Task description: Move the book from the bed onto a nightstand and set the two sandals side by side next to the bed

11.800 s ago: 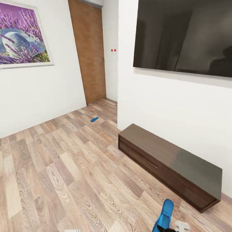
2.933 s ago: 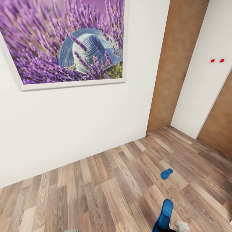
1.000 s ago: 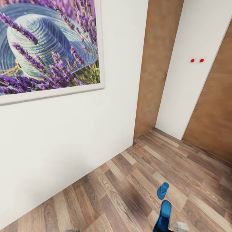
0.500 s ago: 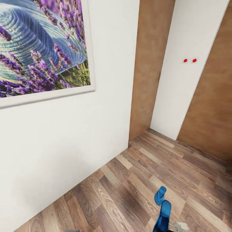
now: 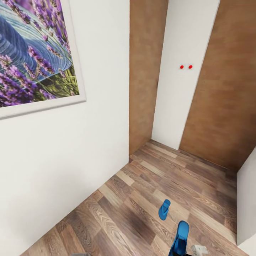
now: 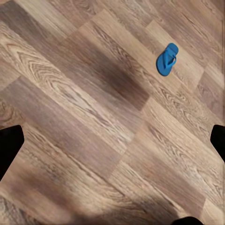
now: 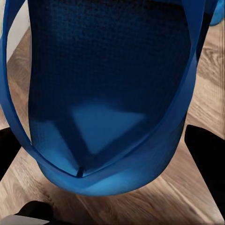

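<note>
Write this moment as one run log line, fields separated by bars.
right gripper: shut on sandal | left gripper: open, holding nothing | second sandal: on floor ahead

Two bright blue flat sandals are present. The first sandal [image 5: 181,238] is held off the floor at its toe end between the right gripper's fingers [image 7: 205,154], sole upright, heel pointing away from the fingers; its strap [image 7: 187,89] arcs across the textured footbed. The second sandal [image 5: 164,209] lies flat on the wood-plank floor, strap side up, just beyond the heel of the held one, well ahead of the left gripper's fingers [image 6: 10,143].
</note>
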